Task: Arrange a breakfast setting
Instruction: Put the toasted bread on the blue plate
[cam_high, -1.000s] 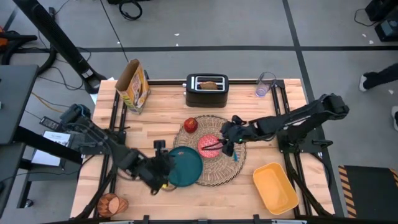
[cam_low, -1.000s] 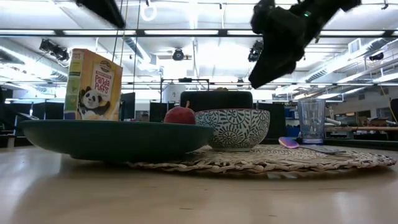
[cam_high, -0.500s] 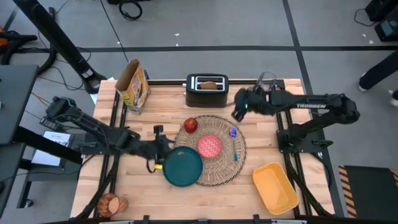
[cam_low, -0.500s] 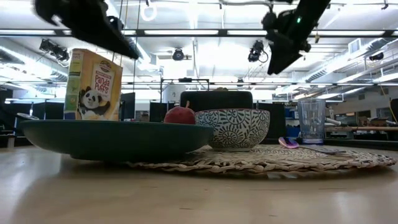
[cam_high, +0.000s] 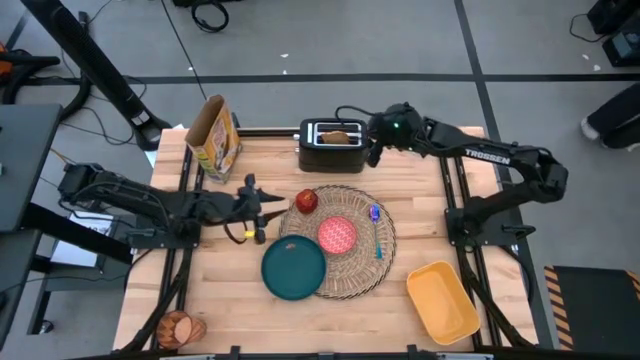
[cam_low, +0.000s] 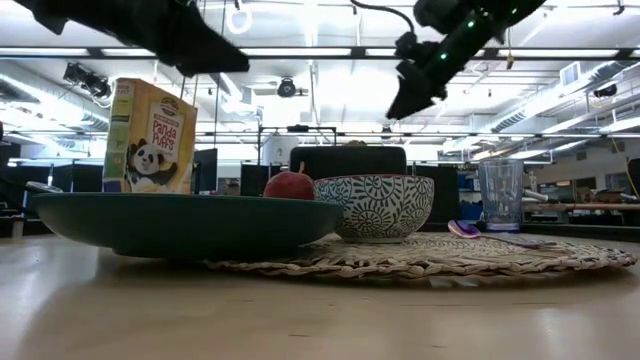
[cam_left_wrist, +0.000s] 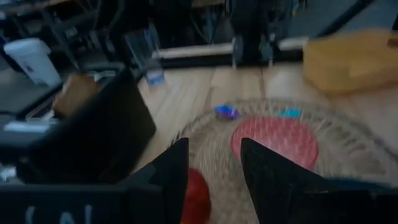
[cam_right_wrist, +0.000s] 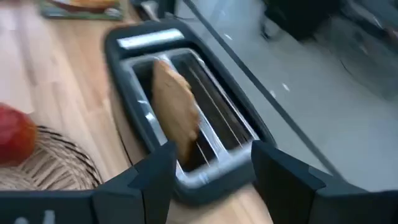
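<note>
Wooden table — right gripper open beside toaster holding toast slice

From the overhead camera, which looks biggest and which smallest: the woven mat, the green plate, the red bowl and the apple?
Largest to smallest in the high view:
1. woven mat
2. green plate
3. red bowl
4. apple
All four sit at table height, so nearness to the camera hardly affects this order.
</note>
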